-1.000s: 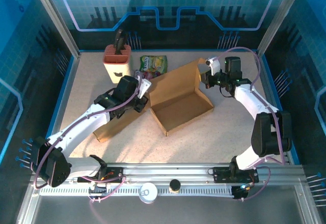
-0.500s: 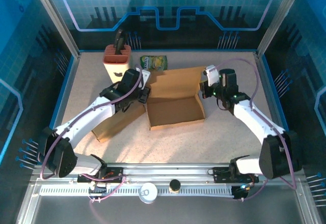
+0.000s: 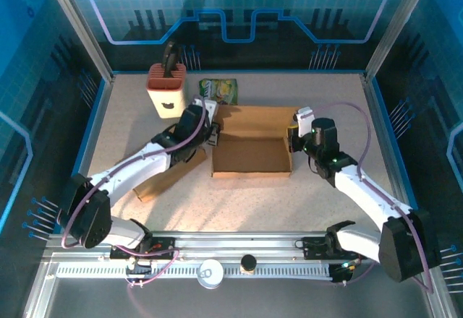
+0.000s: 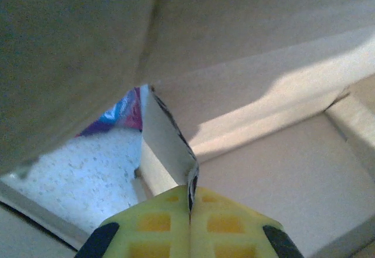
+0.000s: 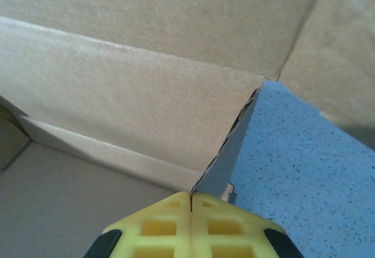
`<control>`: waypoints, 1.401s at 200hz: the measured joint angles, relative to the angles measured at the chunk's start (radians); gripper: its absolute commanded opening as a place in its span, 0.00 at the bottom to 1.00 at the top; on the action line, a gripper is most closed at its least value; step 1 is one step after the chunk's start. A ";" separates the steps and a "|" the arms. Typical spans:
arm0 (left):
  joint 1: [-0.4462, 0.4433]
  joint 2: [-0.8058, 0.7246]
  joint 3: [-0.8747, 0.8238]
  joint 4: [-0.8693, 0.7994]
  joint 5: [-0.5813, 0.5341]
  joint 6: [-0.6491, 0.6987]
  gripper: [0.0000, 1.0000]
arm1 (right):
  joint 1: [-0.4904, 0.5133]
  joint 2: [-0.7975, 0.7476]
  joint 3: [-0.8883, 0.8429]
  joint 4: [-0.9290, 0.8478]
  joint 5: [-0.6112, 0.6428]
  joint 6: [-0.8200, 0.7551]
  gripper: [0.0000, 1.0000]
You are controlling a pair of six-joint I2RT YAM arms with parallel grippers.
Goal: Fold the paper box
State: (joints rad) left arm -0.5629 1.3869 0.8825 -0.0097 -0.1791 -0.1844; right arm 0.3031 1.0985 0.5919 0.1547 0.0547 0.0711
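Note:
The paper box (image 3: 249, 155) is a brown cardboard tray sitting square in the middle of the table, its lid flap (image 3: 257, 118) raised at the back. My left gripper (image 3: 212, 134) is shut on the box's left side wall (image 4: 167, 138); its yellow fingers (image 4: 155, 226) pinch the thin cardboard edge. At the other end my right gripper (image 3: 292, 139) is shut on the right side wall (image 5: 228, 155), yellow fingertips (image 5: 225, 226) pressed together over the edge. Both wrist views look into the box interior (image 5: 70, 205).
A tan knife block (image 3: 166, 90) with a dark handle stands at the back left. A green snack packet (image 3: 218, 89) lies behind the box. A flat brown cardboard piece (image 3: 163, 177) lies under the left arm. Blue walls ring the speckled table (image 3: 325, 202).
The box has turned from a diagonal lie to square with the table and shifted slightly forward. Both grippers moved with it, each still pinching its side wall.

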 measured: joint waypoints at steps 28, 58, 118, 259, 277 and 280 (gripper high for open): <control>-0.031 -0.032 -0.144 0.208 0.021 0.027 0.00 | 0.003 -0.054 -0.100 0.079 0.022 -0.009 0.00; -0.072 -0.034 -0.247 0.372 0.022 0.056 0.00 | 0.003 -0.067 -0.162 0.140 0.049 -0.010 0.00; -0.141 -0.032 -0.331 0.517 -0.020 0.087 0.00 | 0.003 -0.114 -0.167 0.069 0.119 0.034 0.14; -0.222 -0.002 -0.363 0.567 -0.115 0.132 0.00 | 0.006 -0.290 -0.133 -0.256 0.074 0.296 0.68; -0.226 0.004 -0.363 0.570 -0.119 0.133 0.00 | 0.006 -0.316 -0.114 -0.306 0.035 0.325 0.72; -0.227 0.004 -0.363 0.570 -0.120 0.133 0.00 | 0.006 -0.319 -0.112 -0.314 0.029 0.332 0.73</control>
State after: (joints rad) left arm -0.7902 1.3911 0.5198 0.5598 -0.2989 -0.0513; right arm 0.3096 0.7792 0.4801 -0.1593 0.0834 0.4034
